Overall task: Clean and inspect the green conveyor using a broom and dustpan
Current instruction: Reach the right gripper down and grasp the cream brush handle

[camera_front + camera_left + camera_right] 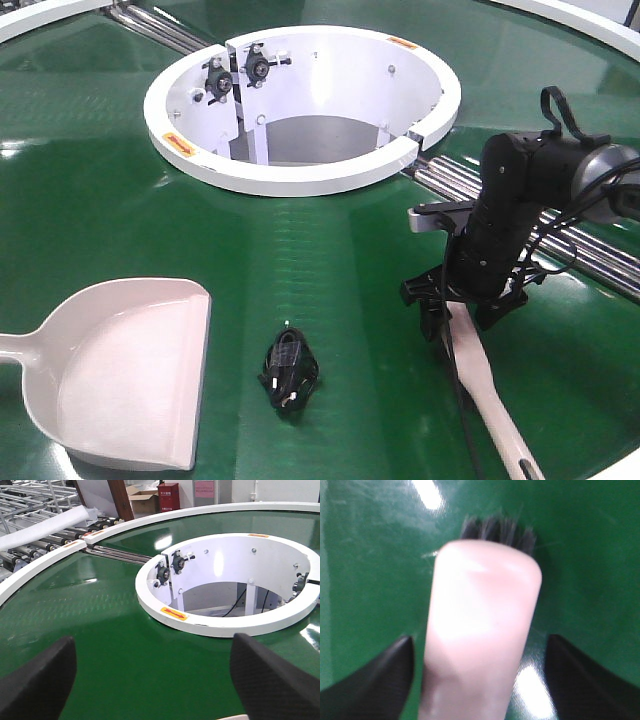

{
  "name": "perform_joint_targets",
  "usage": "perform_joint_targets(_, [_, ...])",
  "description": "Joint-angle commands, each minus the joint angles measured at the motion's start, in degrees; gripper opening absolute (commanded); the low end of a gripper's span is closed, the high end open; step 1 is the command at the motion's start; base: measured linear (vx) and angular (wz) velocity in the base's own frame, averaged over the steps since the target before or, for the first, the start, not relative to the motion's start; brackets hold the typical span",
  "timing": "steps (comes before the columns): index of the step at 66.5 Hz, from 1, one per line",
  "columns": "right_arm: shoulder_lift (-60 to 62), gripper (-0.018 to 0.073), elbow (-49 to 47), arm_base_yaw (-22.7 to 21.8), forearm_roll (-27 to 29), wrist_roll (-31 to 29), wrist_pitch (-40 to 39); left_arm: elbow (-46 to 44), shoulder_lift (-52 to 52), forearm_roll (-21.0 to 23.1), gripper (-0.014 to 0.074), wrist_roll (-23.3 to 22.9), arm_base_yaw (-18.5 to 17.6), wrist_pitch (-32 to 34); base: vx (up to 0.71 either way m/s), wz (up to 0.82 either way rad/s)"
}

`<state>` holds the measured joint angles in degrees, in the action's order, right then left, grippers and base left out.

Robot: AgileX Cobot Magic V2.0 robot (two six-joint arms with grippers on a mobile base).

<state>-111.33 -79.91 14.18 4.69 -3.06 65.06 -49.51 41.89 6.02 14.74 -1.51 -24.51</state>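
Note:
The green conveyor (340, 250) fills the front view. The pale dustpan (130, 370) lies on it at lower left, open edge to the right. The pale broom (500, 420) lies on the belt at lower right, handle toward the front edge. My right gripper (455, 310) is low over the broom's head, jaws open. In the right wrist view the gripper (480, 645) straddles the broom (480, 605) with gaps on both sides, dark bristles (497, 530) beyond. My left gripper (152, 645) is open and empty above bare belt (100, 630); it is out of the front view.
A white ring-shaped housing (300, 175) stands at the belt's centre, also in the left wrist view (230, 625). A small black cable bundle (288, 370) lies between dustpan and broom. Silver rollers (590, 250) run at right. A white outer rim (40, 565) borders the belt.

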Motion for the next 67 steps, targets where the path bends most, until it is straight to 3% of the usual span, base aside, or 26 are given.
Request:
perform_joint_targets(1, [2.0,0.0328,-1.7,0.0,0.3,0.0,-0.3,-2.0,-0.1,0.4,0.058,-0.4,-0.6,3.6,0.0,0.0])
perform_joint_targets(10, [2.0,-0.0017,-1.7,0.0,0.7,-0.6,0.5,-2.0,-0.1,0.4,0.058,-0.4,-0.6,3.6,0.0,0.0])
perform_joint_targets(28, [6.1,-0.001,-1.7,0.0,1.7,-0.2,1.6,-2.0,-0.1,0.4,0.058,-0.3,-0.6,3.6,0.0,0.0])
perform_joint_targets(42, [10.9,-0.001,-1.7,0.0,3.0,-0.2,8.4,-2.0,-0.1,0.3,0.058,-0.3,-0.6,3.6,0.0,0.0])
perform_joint_targets(67, [15.4,-0.0005,-1.7,-0.1,2.9,0.9,8.4,-2.0,-0.1,0.3,0.058,-0.2,-0.6,2.9,0.0,0.0])
